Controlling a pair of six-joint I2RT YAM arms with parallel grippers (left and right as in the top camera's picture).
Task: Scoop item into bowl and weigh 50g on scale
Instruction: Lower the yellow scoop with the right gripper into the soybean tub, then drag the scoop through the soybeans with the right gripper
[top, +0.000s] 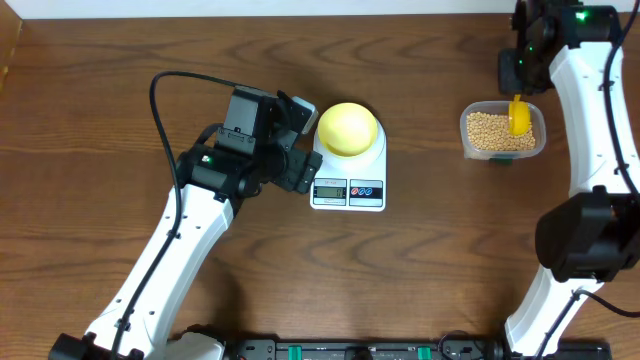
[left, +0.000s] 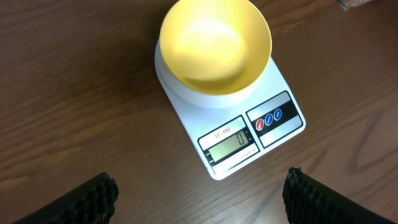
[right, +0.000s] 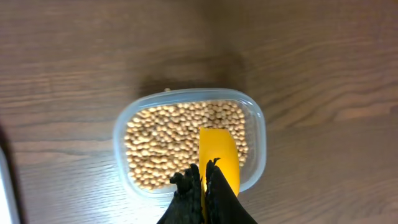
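While the bowl (top: 347, 127) sits empty on the scale (top: 348, 190) near the middle of the desk (top: 100, 90), the display seemingly at zero, the work is at the tub (right: 255, 134) near the desk's right edge, toward the far side. Nearly all the beans (right: 168, 140) lie in that tub. The right claw (right: 204, 186) is clamped on the handle of the scoop (right: 219, 155), whose head is down among the beans; no beans show on it, so I judge this the first scooping step, with nothing weighed yet. The left claw (left: 200, 198) hangs just off the scale's left side, fingers wide apart and holding nothing. Next the scoop needs to dig under the beans, lift level, and travel left to the bowl without spilling, then tip gently so the reading can be watched.
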